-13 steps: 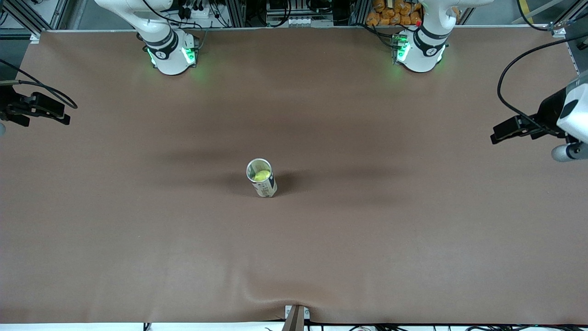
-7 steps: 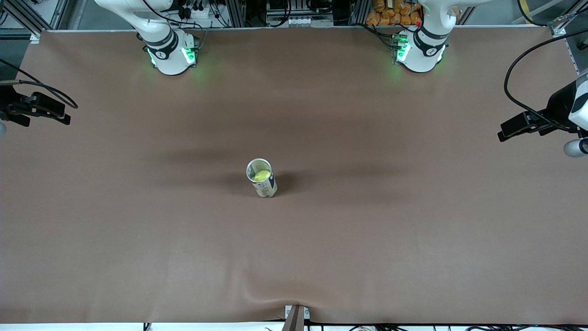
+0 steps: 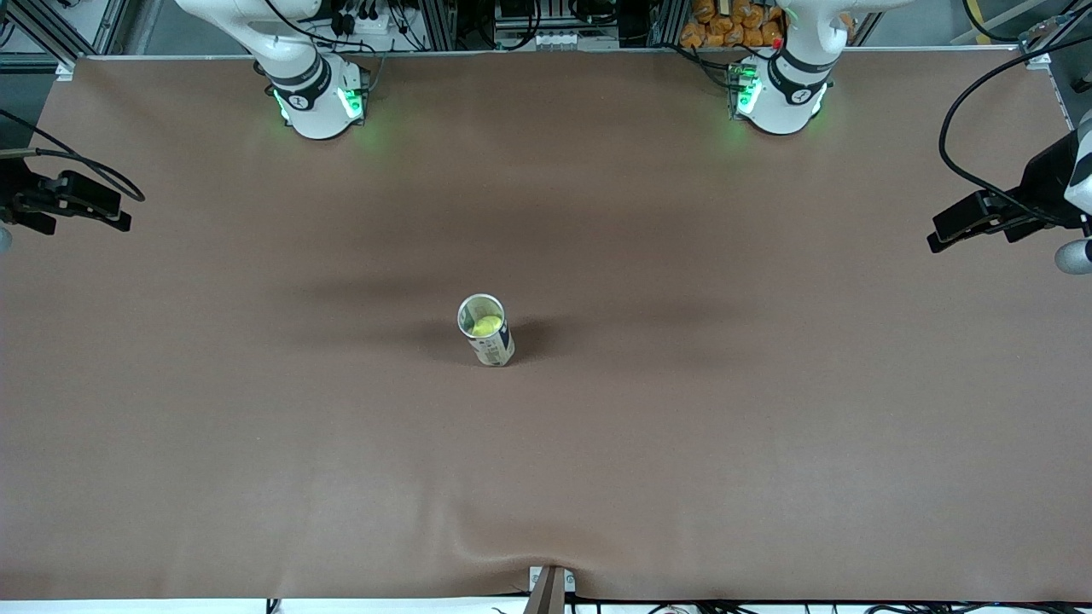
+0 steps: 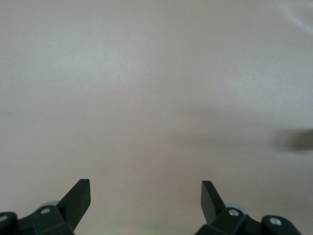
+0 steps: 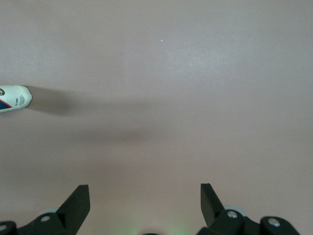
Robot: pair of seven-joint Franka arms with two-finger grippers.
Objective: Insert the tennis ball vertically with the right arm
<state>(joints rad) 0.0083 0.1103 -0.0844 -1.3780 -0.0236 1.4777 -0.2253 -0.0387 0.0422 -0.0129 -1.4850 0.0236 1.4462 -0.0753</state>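
A brown mat covers your bench (image 3: 256, 443) from end to end. At the right arm's end, your right gripper (image 3: 72, 209) hangs over the mat's edge, its fingers (image 5: 78, 203) spread apart with nothing between them. Near the bench's middle, well apart from both grippers, an open can (image 3: 487, 331) stands upright with the tennis ball (image 3: 487, 325) down inside it. At the left arm's end, your left gripper (image 3: 968, 228) hangs over the mat, fingers (image 4: 80, 198) likewise wide and empty.
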